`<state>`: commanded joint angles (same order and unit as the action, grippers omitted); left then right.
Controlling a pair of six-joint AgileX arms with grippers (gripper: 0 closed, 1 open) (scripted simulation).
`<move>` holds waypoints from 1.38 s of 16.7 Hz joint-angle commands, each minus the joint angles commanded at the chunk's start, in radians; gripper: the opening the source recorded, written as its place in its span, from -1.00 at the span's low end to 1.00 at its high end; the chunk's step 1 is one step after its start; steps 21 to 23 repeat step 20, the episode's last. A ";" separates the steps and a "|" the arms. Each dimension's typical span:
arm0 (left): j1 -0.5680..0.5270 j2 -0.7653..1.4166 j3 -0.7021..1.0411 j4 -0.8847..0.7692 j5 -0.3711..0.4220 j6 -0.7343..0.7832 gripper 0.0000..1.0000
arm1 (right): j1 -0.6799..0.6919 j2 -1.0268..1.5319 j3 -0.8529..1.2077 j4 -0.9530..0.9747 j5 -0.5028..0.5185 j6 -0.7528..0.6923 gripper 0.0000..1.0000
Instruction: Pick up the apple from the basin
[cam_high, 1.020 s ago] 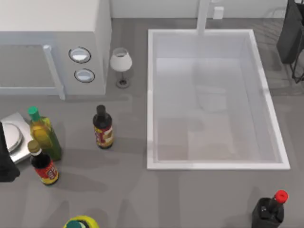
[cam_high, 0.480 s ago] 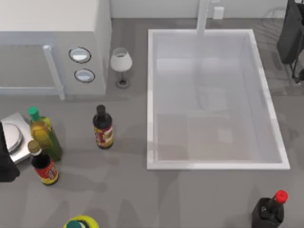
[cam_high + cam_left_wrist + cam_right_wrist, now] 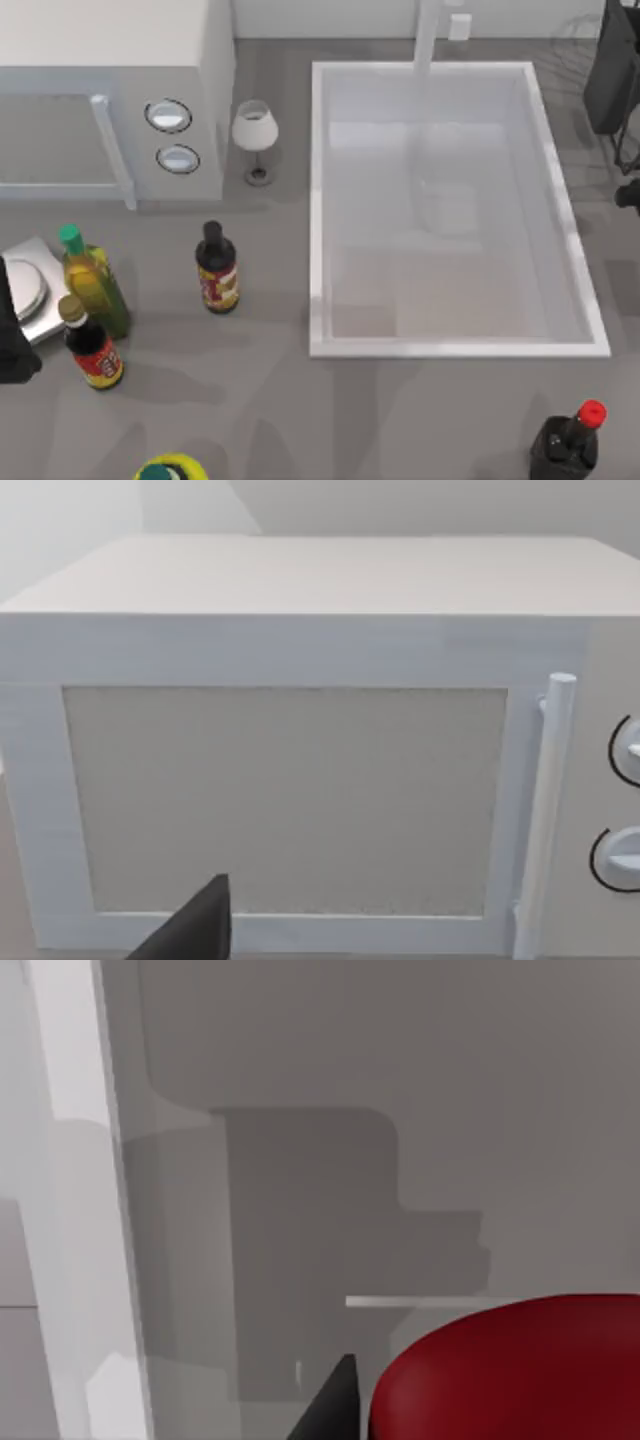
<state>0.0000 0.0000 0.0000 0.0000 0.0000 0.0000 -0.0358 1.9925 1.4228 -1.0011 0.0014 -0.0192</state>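
Right arm: at the table's right edge, beside the basin (image 3: 320, 200).
Right claw: grip state cannot be told.
Apple (image 3: 510, 1370): glossy dark red, close beneath the wrist camera.
Left arm: parked at the left edge.

The apple (image 3: 510, 1370) is glossy red, the basin (image 3: 318, 200) smooth white, the table (image 3: 270, 400) matt grey.

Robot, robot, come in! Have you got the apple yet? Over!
Right gripper close beside the apple, grip not confirmed. Basin bottom looks bare from above. Left arm parked facing the microwave. Nothing blocking.
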 joint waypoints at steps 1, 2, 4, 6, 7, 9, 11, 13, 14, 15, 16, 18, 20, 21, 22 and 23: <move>0.000 0.000 0.000 0.000 0.000 0.000 1.00 | 0.000 0.000 0.000 0.000 0.000 0.000 -1.00; 0.000 0.000 0.000 0.000 0.000 0.000 1.00 | 0.000 0.000 0.000 0.000 0.000 0.000 -0.85; 0.000 0.000 0.000 0.000 0.000 0.000 1.00 | 0.000 0.000 0.000 0.000 0.000 0.000 -0.55; 0.000 0.000 0.000 0.000 0.000 0.000 1.00 | 0.000 0.000 0.000 0.000 0.000 0.000 -0.25; 0.000 0.000 0.000 0.000 0.000 0.000 1.00 | 0.000 0.000 0.000 0.000 0.000 0.000 -0.10; 0.000 0.000 0.000 0.000 0.000 0.000 1.00 | 0.000 0.000 0.000 0.000 0.000 0.000 0.21; 0.000 0.000 0.000 0.000 0.000 0.000 1.00 | 0.000 0.000 0.000 0.000 0.000 0.000 0.51; 0.000 0.000 0.000 0.000 0.000 0.000 1.00 | 0.000 0.000 0.000 0.000 0.000 0.000 0.81; 0.000 0.000 0.000 0.000 0.000 0.000 1.00 | 0.000 0.000 0.000 0.000 0.000 0.000 0.96; 0.000 0.000 0.000 0.000 0.000 0.000 1.00 | 0.000 0.000 0.000 0.000 0.000 0.000 1.00; 0.000 0.000 0.000 0.000 0.000 0.000 1.00 | 0.000 0.000 0.000 0.000 0.000 0.000 1.00; 0.000 0.000 0.000 0.000 0.000 0.000 1.00 | 0.000 0.000 0.000 0.000 0.000 0.000 1.00; 0.000 0.000 0.000 0.000 0.000 0.000 1.00 | 0.000 0.000 0.000 0.000 0.000 0.000 1.00; 0.000 0.000 0.000 0.000 0.000 0.000 1.00 | 0.000 0.000 0.000 0.000 0.000 0.000 1.00; 0.000 0.000 0.000 0.000 0.000 0.000 1.00 | 0.000 0.000 0.000 0.000 0.000 0.000 1.00; 0.000 0.000 0.000 0.000 0.000 0.000 1.00 | 0.000 0.000 0.000 0.000 0.000 0.000 1.00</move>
